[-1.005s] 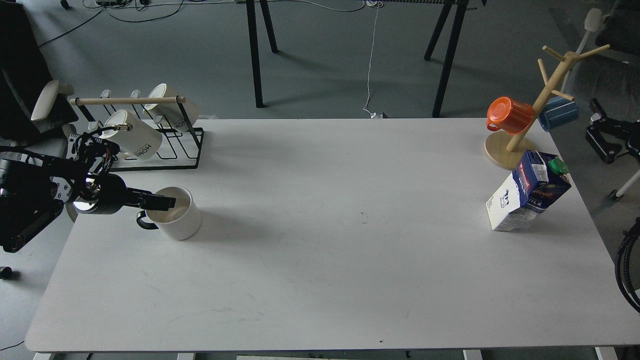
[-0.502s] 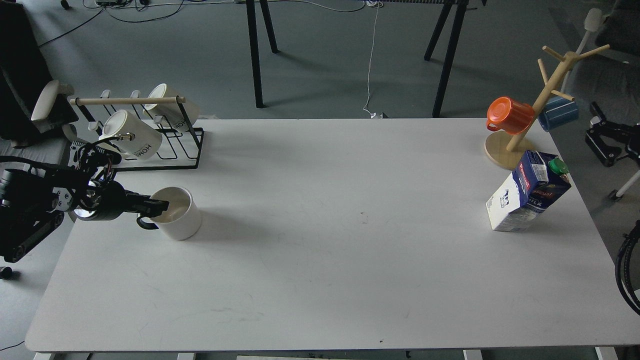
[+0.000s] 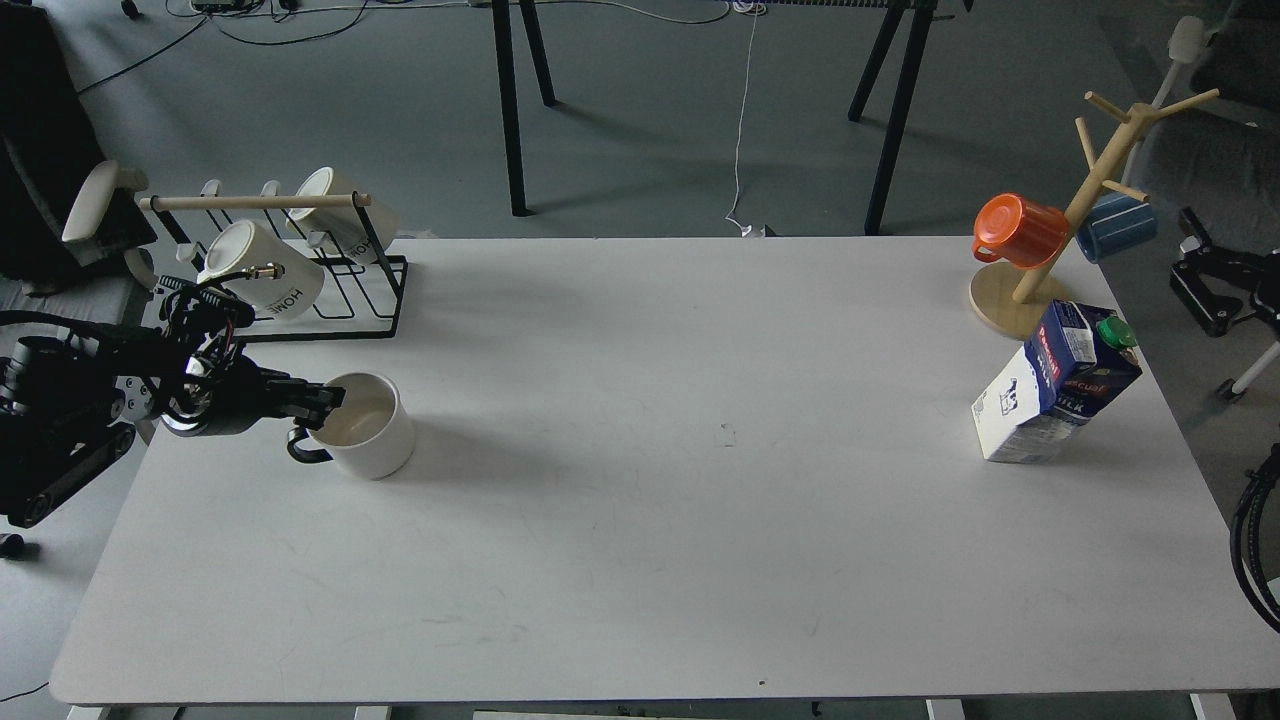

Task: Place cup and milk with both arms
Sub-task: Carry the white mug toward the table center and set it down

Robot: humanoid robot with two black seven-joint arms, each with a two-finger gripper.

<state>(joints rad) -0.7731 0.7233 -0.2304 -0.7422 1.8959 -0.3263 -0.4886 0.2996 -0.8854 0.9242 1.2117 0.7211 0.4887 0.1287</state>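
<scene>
Cup (image 3: 368, 428): upright, surface (image 3: 640, 520) left side. Left pincer (image 3: 322, 397): at cup's rim, handle side; fingers' spread unclear. Milk (image 3: 1050, 385): far right, untouched. Right pincer: at view's right edge.

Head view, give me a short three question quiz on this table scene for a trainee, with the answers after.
1. True or false: the milk stands at the table's right end.
2. Which gripper is at the cup? A) left B) right
3. What colour is the mug hanging on the wooden tree nearest the table's middle?

Key: 1. True. 2. A: the left gripper is at the cup's rim above its handle; the right one is at the right edge of the view. 3. Orange.
</scene>
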